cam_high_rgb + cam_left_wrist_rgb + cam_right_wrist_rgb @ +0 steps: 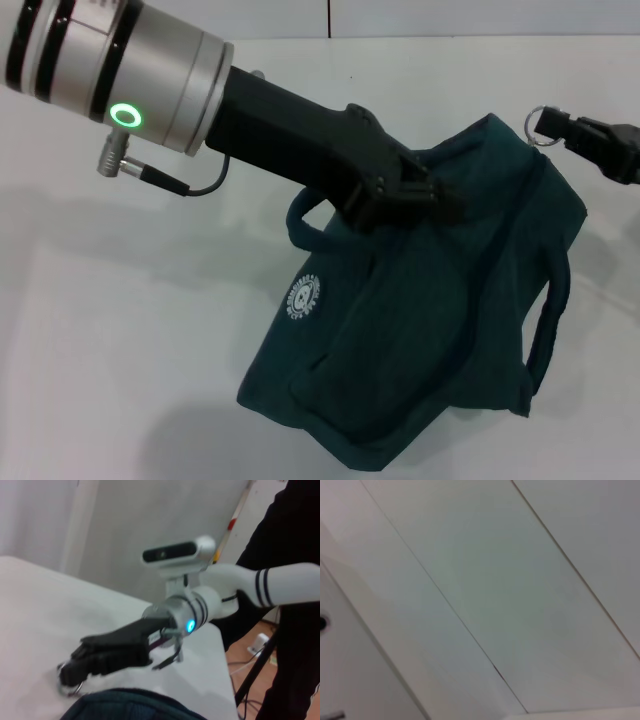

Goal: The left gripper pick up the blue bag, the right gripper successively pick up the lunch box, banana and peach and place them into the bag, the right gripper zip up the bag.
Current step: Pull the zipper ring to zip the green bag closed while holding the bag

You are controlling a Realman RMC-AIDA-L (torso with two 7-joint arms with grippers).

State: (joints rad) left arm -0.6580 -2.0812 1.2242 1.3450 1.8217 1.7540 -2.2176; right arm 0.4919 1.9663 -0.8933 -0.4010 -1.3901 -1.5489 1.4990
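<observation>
The blue bag, dark teal with a round white logo, hangs lifted above the white table. My left gripper is shut on the bag's upper edge near the middle. At the bag's far right corner my right gripper is shut on the metal ring of the zipper pull. In the left wrist view the right gripper shows with its black fingers together, the ring at their tip and the bag's top just below. The lunch box, banana and peach are out of view.
Both bag handles hang loose at its sides. In the left wrist view the table's edge runs close behind the right arm, with a person in black and a stand beyond it. The right wrist view shows only pale panels.
</observation>
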